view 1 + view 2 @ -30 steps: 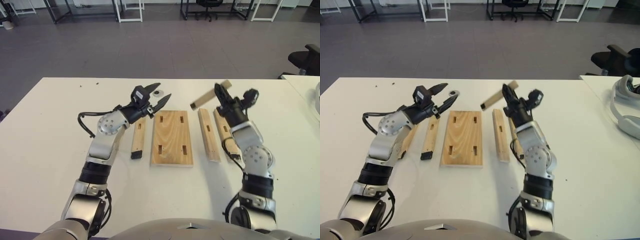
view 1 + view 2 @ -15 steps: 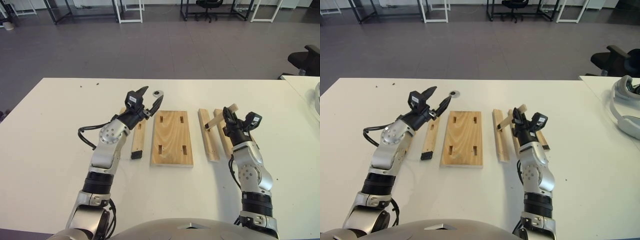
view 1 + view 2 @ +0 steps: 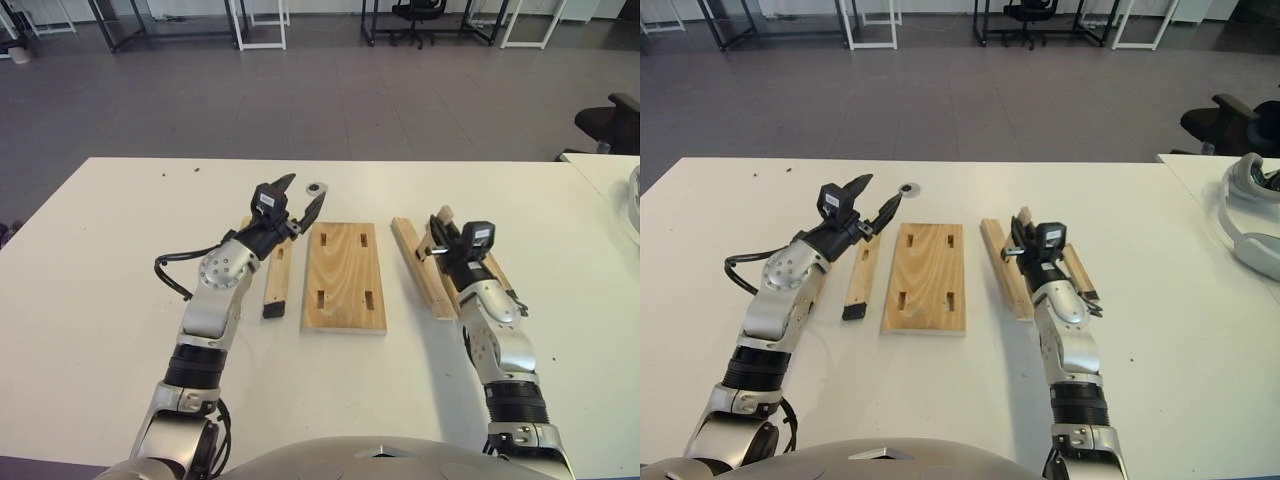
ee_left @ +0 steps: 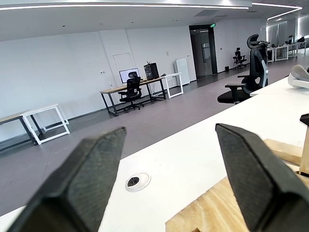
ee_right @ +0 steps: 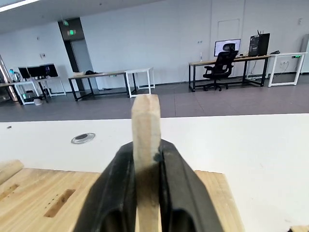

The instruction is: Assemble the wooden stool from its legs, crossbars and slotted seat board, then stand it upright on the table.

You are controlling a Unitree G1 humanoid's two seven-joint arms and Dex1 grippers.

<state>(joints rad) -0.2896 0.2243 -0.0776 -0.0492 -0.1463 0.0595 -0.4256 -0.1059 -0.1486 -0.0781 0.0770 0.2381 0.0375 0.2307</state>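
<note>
Right tool (image 3: 437, 247): pinching a short pale wooden bar (image 5: 146, 126), fingers (image 5: 116, 188) pressed on both its faces. Held low over the far half of a long slotted wooden leg (image 3: 420, 270) lying flat and angled; contact between the two not readable. Second wooden strip (image 3: 1078, 272) just beside, partly under the right arm.

Left tool (image 3: 297, 200): spread wide, gripping nothing, above the far end of a slotted wooden leg with a black foot cap (image 3: 275, 283). Another wooden piece (image 3: 245, 222) further left, mostly hidden by the arm.

Between the two leg groups, flat on the white counter (image 3: 90, 270): rectangular pale wooden seat board with four slots (image 3: 344, 275). Just beyond the left tool, round metal grommet (image 3: 317, 187) set in the counter.
</note>
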